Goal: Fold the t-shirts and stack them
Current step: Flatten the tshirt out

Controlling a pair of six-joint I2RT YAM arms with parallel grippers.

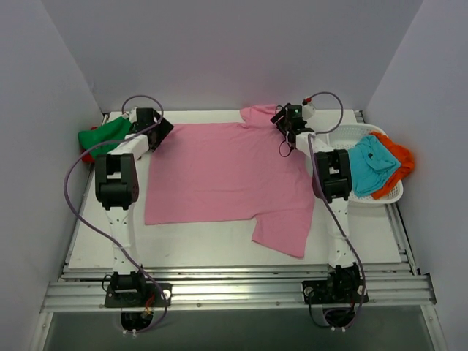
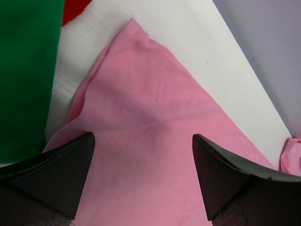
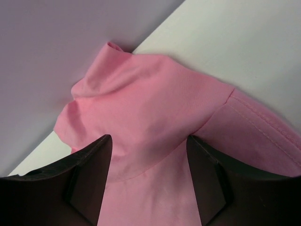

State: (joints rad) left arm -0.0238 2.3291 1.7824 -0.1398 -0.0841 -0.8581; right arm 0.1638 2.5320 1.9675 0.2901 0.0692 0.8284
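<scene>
A large pink t-shirt [image 1: 219, 172] lies spread flat on the white table, one sleeve hanging toward the near right. My left gripper [image 1: 162, 131] is open over its far left corner [image 2: 141, 141], the cloth between the jaws. My right gripper [image 1: 281, 126] is open over the far right sleeve [image 3: 150, 113], which bunches against the back wall. A green t-shirt [image 1: 110, 131] and a red one [image 1: 88, 155] lie at the far left; both show in the left wrist view, the green [image 2: 23, 70] and the red [image 2: 75, 7]. Teal [image 1: 369, 164] and orange [image 1: 398, 161] t-shirts lie in the basket.
A white mesh basket [image 1: 365, 199] stands at the right edge, beside my right arm. The back wall [image 1: 234, 51] runs close behind both grippers. The grey side walls hem the table. A metal rail [image 1: 234, 289] crosses the near edge.
</scene>
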